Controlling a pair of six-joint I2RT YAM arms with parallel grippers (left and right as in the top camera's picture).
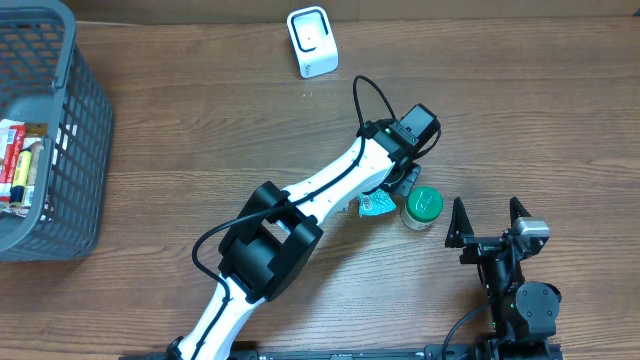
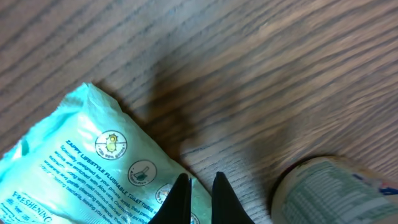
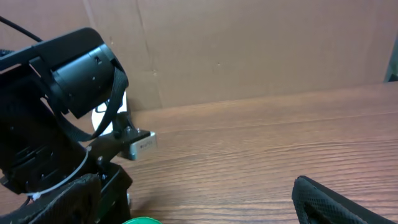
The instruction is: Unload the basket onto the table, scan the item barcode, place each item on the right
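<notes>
L gripper at teal pkt (tips together)

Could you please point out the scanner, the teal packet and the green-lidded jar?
scanner (image 1: pixel 312 40), overhead view, white front face
teal packet (image 2: pixel 81 162), left wrist view, printed face
green-lidded jar (image 1: pixel 423 204), overhead view, lid centre

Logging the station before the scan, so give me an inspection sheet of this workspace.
Surface: wooden table, brown grain.
Job's things: teal packet beside green-lidded jar; white scanner near the far edge.
Clutter: gray basket at left, holding packaged goods.
Grippers: left gripper shut at the packet's edge, grip unclear; right gripper open, empty.
Cables: black cable looping off the left arm.
Surroundings: cardboard wall behind the table.
</notes>
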